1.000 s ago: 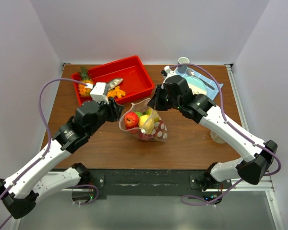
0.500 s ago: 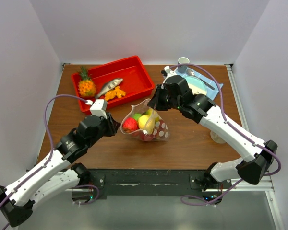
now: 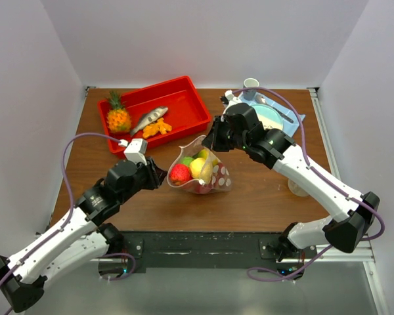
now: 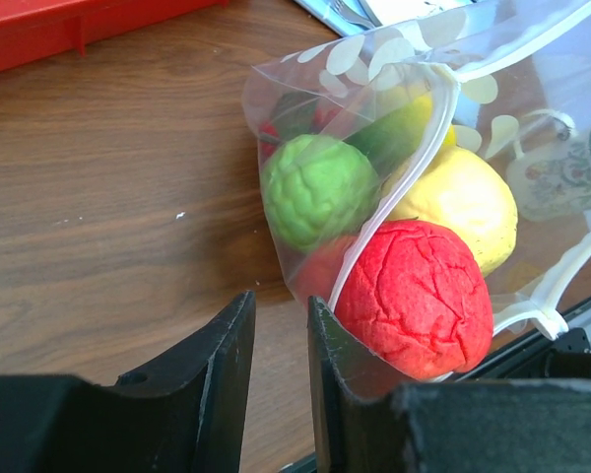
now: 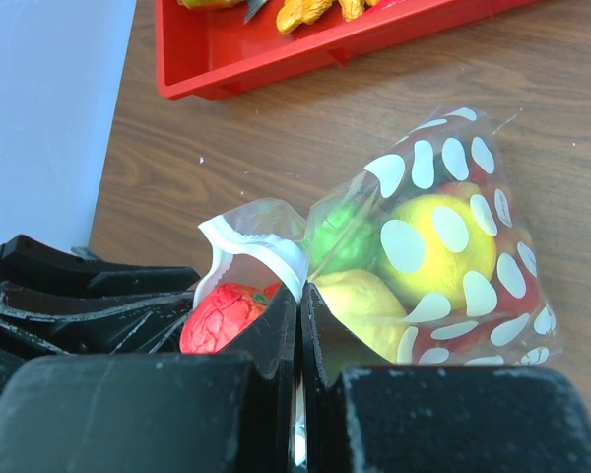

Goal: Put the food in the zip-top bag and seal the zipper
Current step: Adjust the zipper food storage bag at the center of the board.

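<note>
The clear zip-top bag (image 3: pixel 210 176) with white dots lies mid-table, its mouth open toward my left arm. It holds a red fruit (image 4: pixel 414 296), a green one (image 4: pixel 320 187) and a yellow one (image 4: pixel 463 197), and red strawberries show dimly at the bottom. My right gripper (image 5: pixel 298 296) is shut on the white zipper strip (image 5: pixel 261 246) at the bag's top edge and holds it up. My left gripper (image 4: pixel 279 315) is slightly open and empty. It is well above the table just left of the bag, and its right finger (image 4: pixel 325 345) is close to the plastic by the red fruit.
A red tray (image 3: pixel 180 105) at the back left holds a pineapple (image 3: pixel 118 118), a fish (image 3: pixel 149 119) and orange pieces (image 3: pixel 159 128). A plate on a blue cloth (image 3: pixel 270 118) and a cup (image 3: pixel 251 83) stand at the back right, behind my right arm.
My left arm has drawn back toward the near edge, away from the tray. The red fruit and the bag's open side have shifted slightly nearer. My right gripper has kept its hold.
</note>
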Controlling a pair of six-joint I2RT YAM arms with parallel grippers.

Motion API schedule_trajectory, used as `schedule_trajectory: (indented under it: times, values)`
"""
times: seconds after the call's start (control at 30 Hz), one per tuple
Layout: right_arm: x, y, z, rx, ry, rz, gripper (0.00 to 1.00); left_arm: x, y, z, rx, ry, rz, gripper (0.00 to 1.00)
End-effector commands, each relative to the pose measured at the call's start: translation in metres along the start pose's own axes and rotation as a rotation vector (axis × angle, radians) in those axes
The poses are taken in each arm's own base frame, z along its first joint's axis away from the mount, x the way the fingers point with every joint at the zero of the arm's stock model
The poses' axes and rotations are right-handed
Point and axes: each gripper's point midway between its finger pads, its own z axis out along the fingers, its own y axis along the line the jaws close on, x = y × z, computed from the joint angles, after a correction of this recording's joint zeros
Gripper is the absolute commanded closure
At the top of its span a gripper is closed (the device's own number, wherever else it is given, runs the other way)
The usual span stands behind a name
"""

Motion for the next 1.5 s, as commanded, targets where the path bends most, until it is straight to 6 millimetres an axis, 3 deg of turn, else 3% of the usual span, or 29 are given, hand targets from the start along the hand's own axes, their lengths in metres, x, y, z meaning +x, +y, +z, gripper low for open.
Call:
schedule_trajectory:
  times: [0.0,0.17,0.57,1.0,1.47]
  values:
    - [-0.033,0.03,-0.014,-0.111,-0.103,0.024,1.0,-0.005,-0.009,-0.006,0.047,-0.029,-0.038,0.65]
    - [-0.032,0.03,-0.012,-0.109,-0.101,0.026,1.0,-0.002,-0.006,-0.014,0.053,-0.038,-0.069,0.61]
    - [-0.032,0.03,-0.009,-0.103,-0.098,0.027,1.0,0.011,-0.011,-0.016,0.104,0.005,-0.085,0.64]
    - [-0.03,0.031,-0.008,-0.116,-0.099,0.028,1.0,0.012,-0.011,0.004,0.083,0.008,-0.077,0.65]
    - [-0.024,0.035,-0.004,-0.124,-0.081,0.029,1.0,0.001,-0.016,0.025,0.049,-0.009,-0.09,0.78]
